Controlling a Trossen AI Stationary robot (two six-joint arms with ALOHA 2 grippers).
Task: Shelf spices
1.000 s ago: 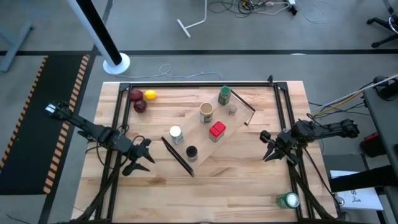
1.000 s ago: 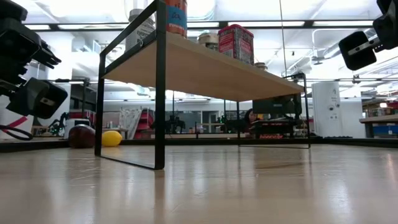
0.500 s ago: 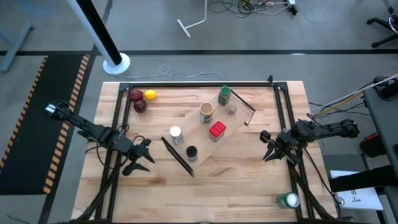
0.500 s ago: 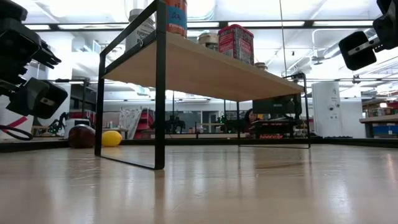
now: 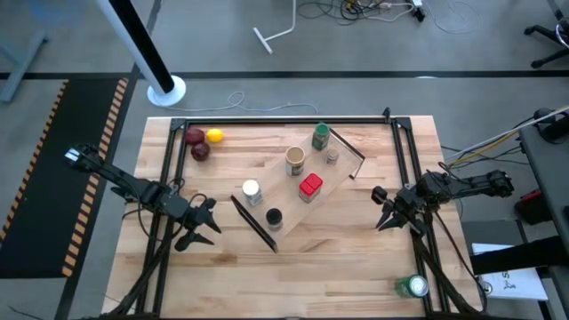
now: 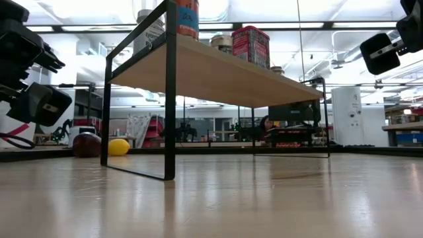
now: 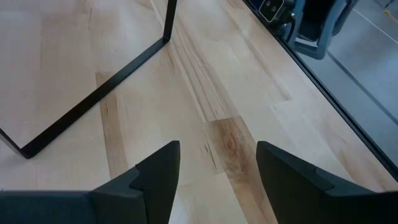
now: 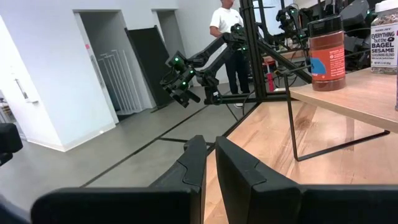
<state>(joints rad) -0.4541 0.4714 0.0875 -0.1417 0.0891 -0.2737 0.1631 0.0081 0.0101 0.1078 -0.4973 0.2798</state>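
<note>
Wooden table (image 5: 356, 240) carries the shelf (image 5: 324, 182) at centre, six spices (image 5: 310, 185) on it. Left gripper (image 5: 206, 227) gapes lower left; right gripper (image 5: 380, 213) pinched together, empty, right.

high: straight down | low: table-level | both share shelf (image 5: 296, 182)

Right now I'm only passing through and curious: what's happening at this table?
Nothing is being handled. All six spices, among them the red boxy jar and the green-lidded jar, stand on the shelf. The left end effector hangs open beside the shelf's near end, empty. The right end effector waits off the other end, nearly closed and empty.
</note>
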